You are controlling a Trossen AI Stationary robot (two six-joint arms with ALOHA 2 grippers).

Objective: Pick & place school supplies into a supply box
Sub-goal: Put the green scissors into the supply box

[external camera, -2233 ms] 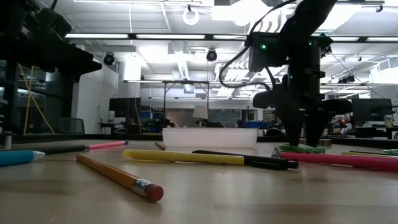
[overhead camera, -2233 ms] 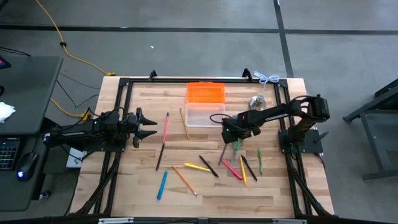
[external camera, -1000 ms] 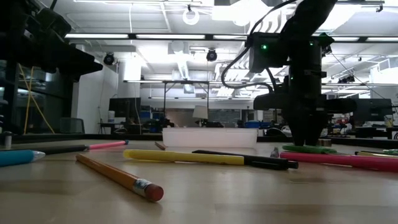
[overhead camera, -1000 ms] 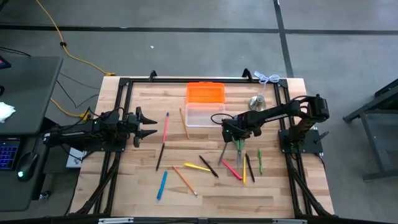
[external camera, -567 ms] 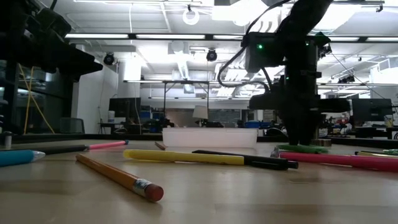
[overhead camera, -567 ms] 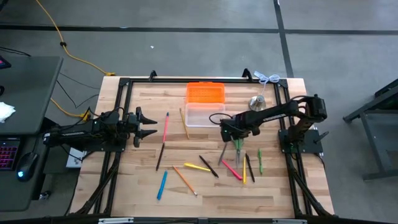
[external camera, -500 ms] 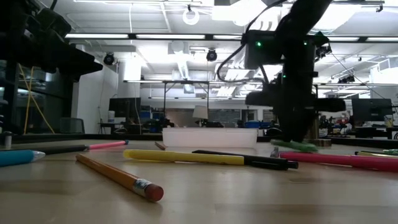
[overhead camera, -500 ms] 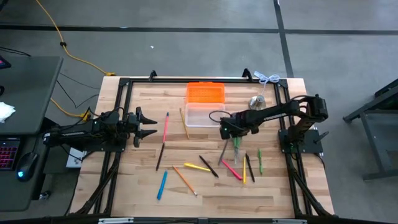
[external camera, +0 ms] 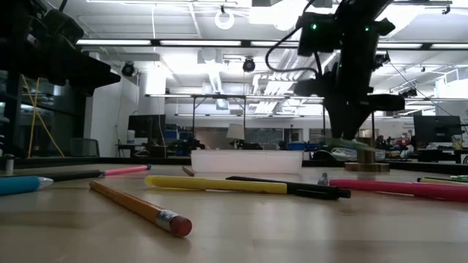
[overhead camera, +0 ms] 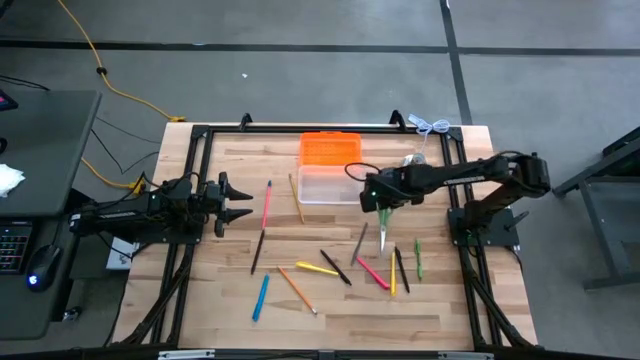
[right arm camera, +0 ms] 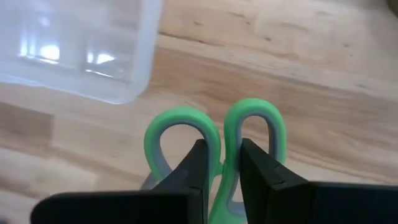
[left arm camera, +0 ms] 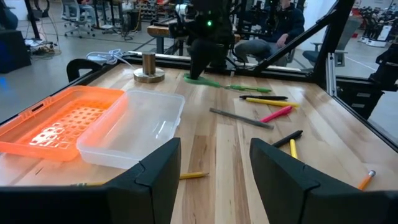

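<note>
Green-handled scissors [overhead camera: 384, 228] hang from my right gripper [overhead camera: 382, 203], just off the right end of the clear supply box [overhead camera: 328, 185]. The box stands on the table with an orange tray beside it on the far side. Several pens and pencils [overhead camera: 385, 268] lie loose on the table nearer the front. At the table's left, my left gripper [overhead camera: 247, 207] waits open and holds nothing. My right gripper pinches the scissors' two green handle loops where they meet [right arm camera: 229, 142], one finger [right arm camera: 198, 163] inside each ring. It comes from above, pointing steeply down. The handles [external camera: 344, 144] are clear of the table and the blades slant toward the near edge; I cannot tell whether the tips touch the wood.
A small metal bell-shaped object [overhead camera: 413, 165] stands at the far right, close behind the right gripper. A pink pen [overhead camera: 266, 205] and other pencils [overhead camera: 296, 198] lie left of the box. Black frame rails [overhead camera: 320, 128] run along the table's edges.
My right gripper has risen and moved toward the far edge and the box, tipping a little. The scissors' handle end has come up off the table with it. The pens on the table have stayed put.
</note>
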